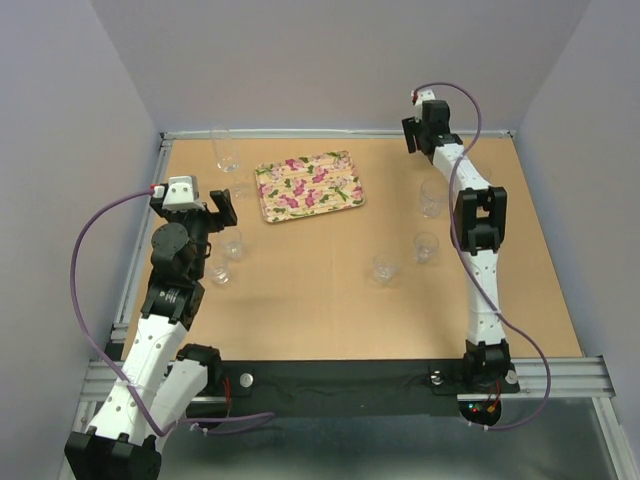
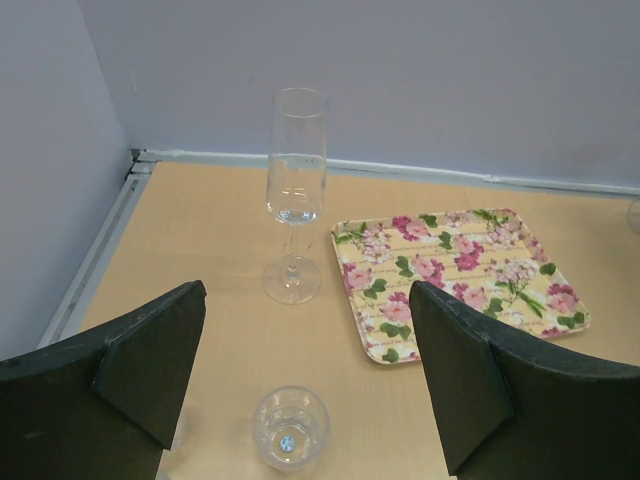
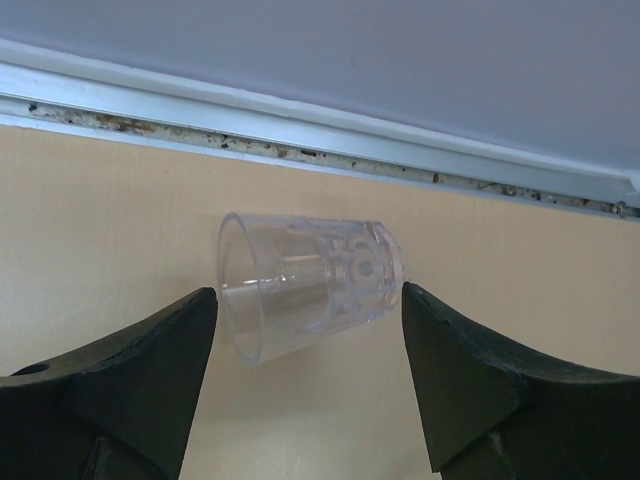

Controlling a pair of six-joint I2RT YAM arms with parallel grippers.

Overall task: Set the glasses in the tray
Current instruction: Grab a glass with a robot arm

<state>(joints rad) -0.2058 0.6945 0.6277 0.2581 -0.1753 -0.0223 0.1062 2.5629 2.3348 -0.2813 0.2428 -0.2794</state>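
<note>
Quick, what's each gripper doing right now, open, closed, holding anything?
Left gripper: open, holding nothing.
Right gripper: spread wide at a glass lying on its side; whether it grips the glass cannot be told.

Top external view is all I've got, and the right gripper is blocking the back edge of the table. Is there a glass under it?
Observer: Yes. The right wrist view shows a clear tumbler lying on its side at the fingers of the right gripper.
Operator: Is it gripped?
Observer: I cannot tell. Both fingertips line up with its ends in the view, the mouth at one and the base at the other.
Operator: And the tall glass left of the tray?
Observer: The left wrist view shows it is a stemmed flute, upright and standing apart from the tray.
</note>
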